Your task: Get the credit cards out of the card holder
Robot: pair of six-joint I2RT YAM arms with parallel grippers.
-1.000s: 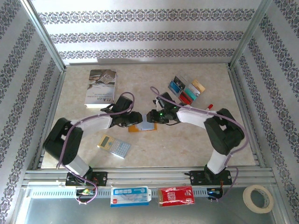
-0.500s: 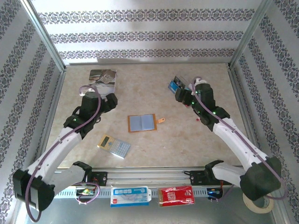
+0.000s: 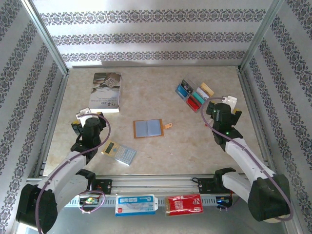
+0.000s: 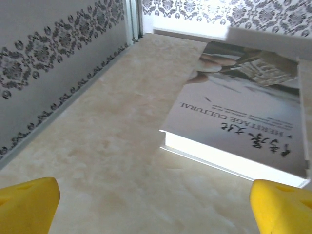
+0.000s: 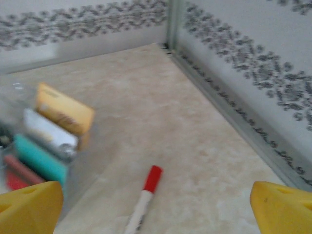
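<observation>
The card holder (image 3: 147,128) lies open and flat in the middle of the table, its blue-grey panels up and its small tab (image 3: 168,126) at the right. Several credit cards (image 3: 195,95) stand in a clear rack at the far right; gold (image 5: 63,114), white, teal (image 5: 39,163) and red ones show in the right wrist view. My left gripper (image 3: 80,121) is open over bare table to the left of the holder, just short of the book (image 4: 243,117). My right gripper (image 3: 225,107) is open near the right wall, beside the rack. Both hold nothing (image 4: 156,209) (image 5: 156,209).
A grey book (image 3: 106,91) lies at the far left. A grey-and-yellow calculator (image 3: 119,152) lies near the front left. A red-capped marker (image 5: 146,195) lies on the table under my right gripper. Patterned walls with metal rails close in three sides.
Both grippers left the card holder, opened wide and pulled back to the sides, left toward the book, right toward the card rack. The holder stays open on the table.
</observation>
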